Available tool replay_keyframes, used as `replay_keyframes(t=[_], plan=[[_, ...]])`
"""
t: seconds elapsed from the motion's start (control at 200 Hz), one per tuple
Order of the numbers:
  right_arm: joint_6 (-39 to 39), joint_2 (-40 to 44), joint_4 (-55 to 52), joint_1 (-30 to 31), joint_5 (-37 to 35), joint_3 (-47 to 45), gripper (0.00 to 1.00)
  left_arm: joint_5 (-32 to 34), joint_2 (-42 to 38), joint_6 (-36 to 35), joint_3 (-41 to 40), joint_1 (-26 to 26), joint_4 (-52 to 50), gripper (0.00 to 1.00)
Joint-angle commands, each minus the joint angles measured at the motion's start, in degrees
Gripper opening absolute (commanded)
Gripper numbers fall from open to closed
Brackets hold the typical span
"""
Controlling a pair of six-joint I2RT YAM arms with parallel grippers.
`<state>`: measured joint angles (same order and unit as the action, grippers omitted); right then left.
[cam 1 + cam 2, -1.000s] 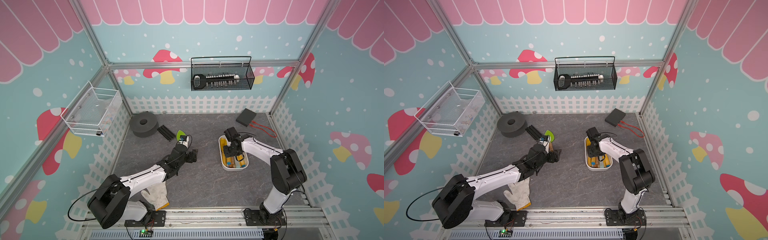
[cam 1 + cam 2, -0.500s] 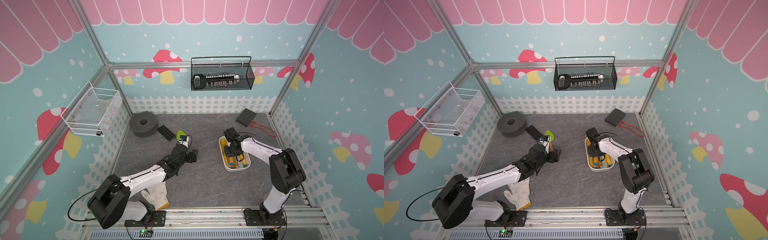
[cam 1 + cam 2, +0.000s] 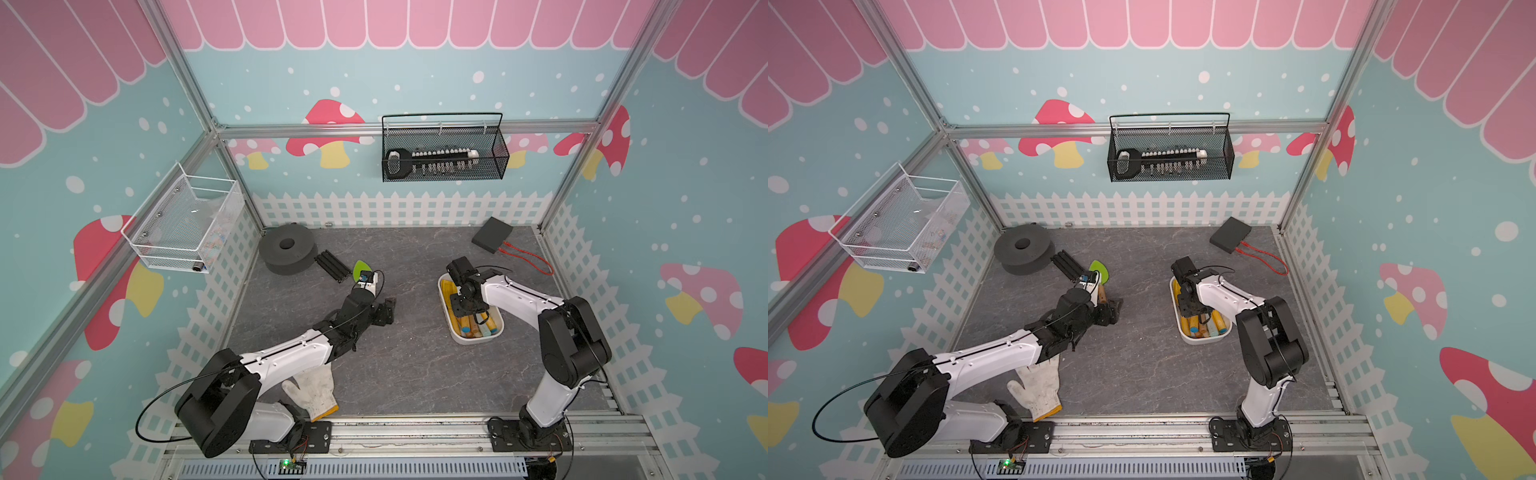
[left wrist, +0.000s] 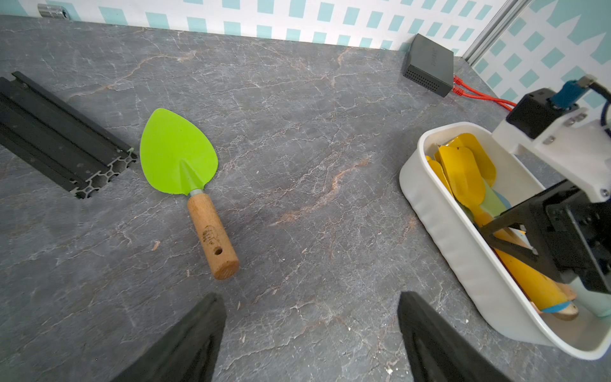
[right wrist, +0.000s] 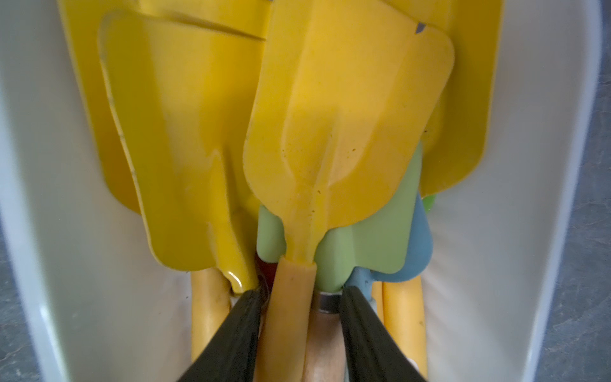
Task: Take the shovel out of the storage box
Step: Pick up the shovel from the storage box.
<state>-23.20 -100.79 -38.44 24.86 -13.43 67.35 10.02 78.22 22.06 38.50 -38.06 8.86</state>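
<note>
Shovel with a flat yellow plastic blade and a yellow handle is lying on top of the pile inside the shallow white plastic storage box. Right gripper is reaching down into the box. Its two black fingers are standing narrow, on either side of that yellow handle and of a wooden handle lying against it. Whether they are pressing or only bracketing cannot be told.

The step in hand appears to be the grasp, with the shovel not yet lifted out. The next move is calling for a firm close on the yellow handle alone, then a lift clear of the box walls without dragging neighbours along.

The box is sitting on the grey stone-patterned counter. It is also holding a second yellow shovel, a pale green blade and a blue blade underneath.

Left gripper is hovering wide open and empty over the counter, near a lime-green shovel with a wooden grip lying outside the box.

On the back wall, a black wire-mesh basket is holding a long black-and-white item. On the side wall, a white wire-mesh basket is hanging, its contents too faint to name.
</note>
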Motion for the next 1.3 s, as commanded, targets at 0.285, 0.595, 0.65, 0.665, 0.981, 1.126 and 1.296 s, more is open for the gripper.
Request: replay_keyframes(t=[0.285,0.595,0.65,0.665,0.981,1.126,1.296], plan=[[-1.12,-4.24,-2.12,0.01,0.60,-1.05,0.34,0.25,-1.40,-1.14,0.35,-0.34,0.19,0.86],[-1.06,-2.57,-2.22,0.01,0.68,-0.43,0.24,0.69,-1.75,-1.25,0.17,-0.35,0.19,0.86],[-0.97,-1.70,-2.25,0.02,0.69,-0.21,0.22,0.78,-1.74,-1.25,0.17,-0.38,0.21,0.86],[-0.97,-1.50,-2.26,0.01,0.75,-0.16,0.21,0.78,-1.73,-1.28,0.17,-0.34,0.12,0.86],[-0.88,4.96,-1.94,0.10,1.69,-0.75,0.15,0.97,-1.75,-1.58,0.35,-0.30,-0.16,0.86],[-0.79,7.93,-2.01,0.10,3.03,-1.58,0.15,1.01,-1.94,-1.60,0.35,-0.33,-0.38,0.86],[-1.01,11.39,-1.95,0.10,4.67,-2.14,0.15,1.05,-2.33,-1.69,0.43,-0.32,-0.86,0.86]])
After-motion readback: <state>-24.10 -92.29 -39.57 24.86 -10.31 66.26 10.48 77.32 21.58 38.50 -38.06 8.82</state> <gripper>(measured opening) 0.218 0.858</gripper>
